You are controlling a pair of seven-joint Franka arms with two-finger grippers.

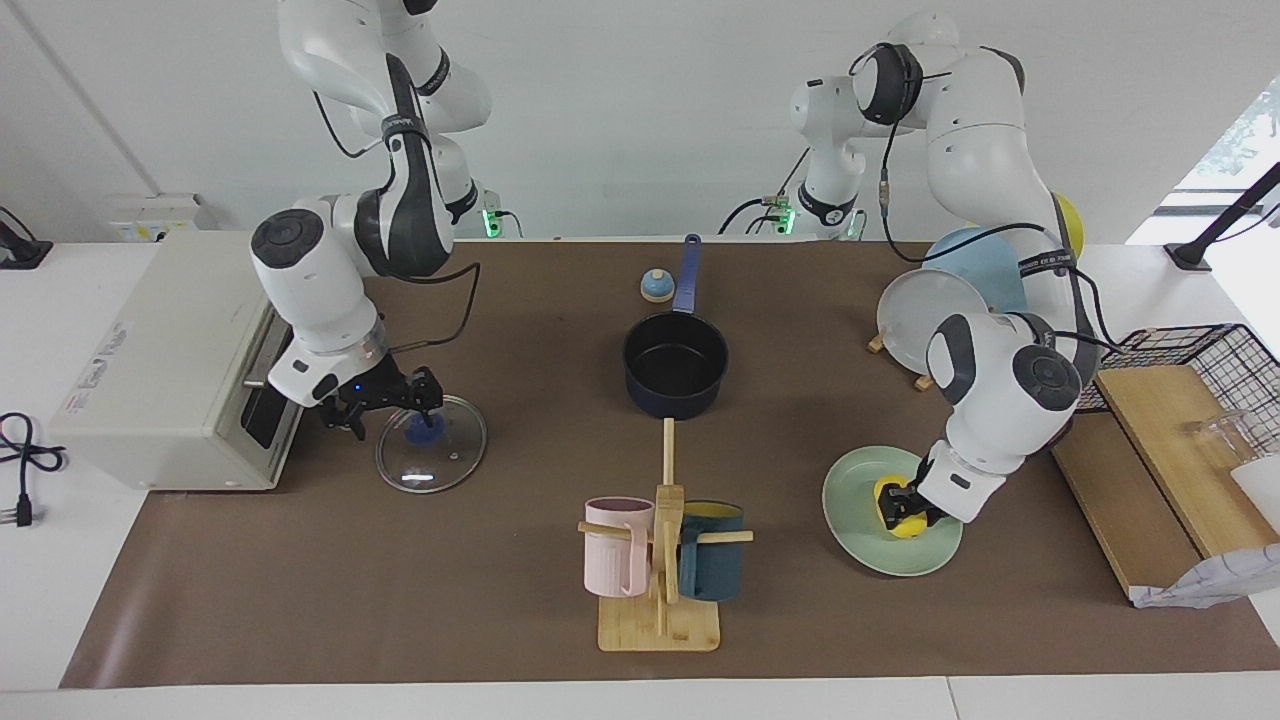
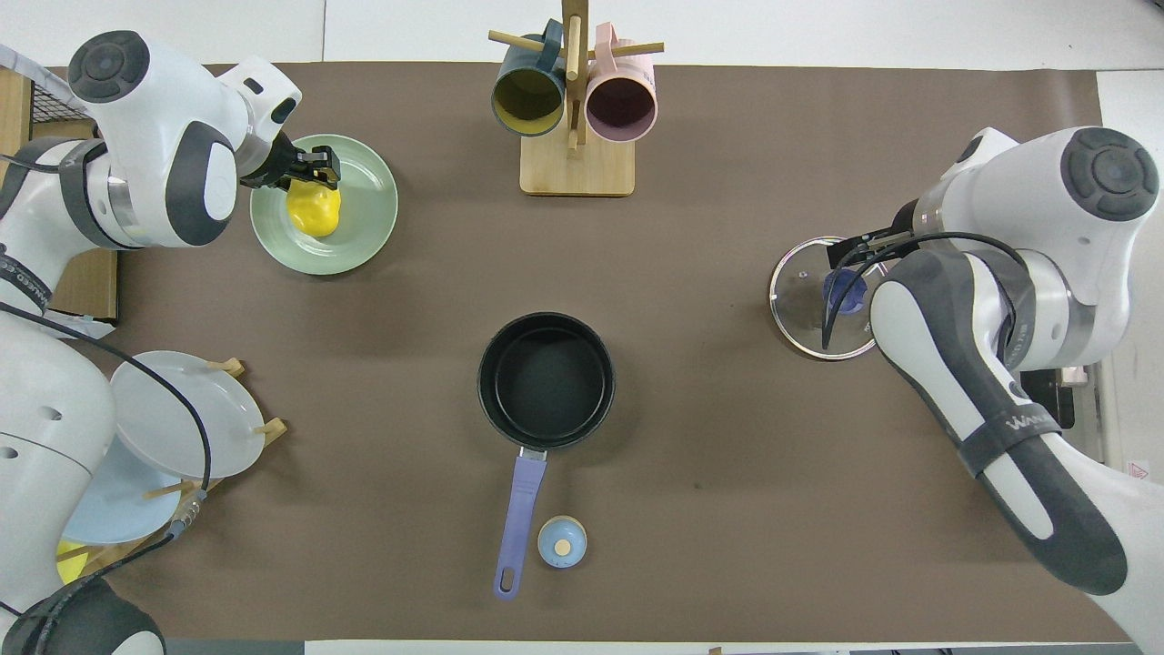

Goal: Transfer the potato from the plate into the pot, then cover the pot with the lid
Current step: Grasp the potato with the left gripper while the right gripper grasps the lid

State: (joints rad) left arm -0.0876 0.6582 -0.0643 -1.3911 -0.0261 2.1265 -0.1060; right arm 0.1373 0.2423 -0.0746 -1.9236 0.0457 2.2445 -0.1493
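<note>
While on plate point(image 1: 862, 548), potato point(image 2: 314, 211) tight in left tool point(image 1: 897, 506); pot point(image 1: 675, 366) empty; right tool point(image 1: 391, 414) open above lid point(image 1: 441, 461).

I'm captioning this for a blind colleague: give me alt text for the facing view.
The left gripper is shut on the potato on the plate, while the right gripper hangs open over the lid. The pot stands empty between them.

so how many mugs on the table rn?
2, both hung on the wooden mug tree: a pink mug on the peg toward the right arm's end, a dark teal mug on the peg toward the left arm's end. No others visible.
</note>
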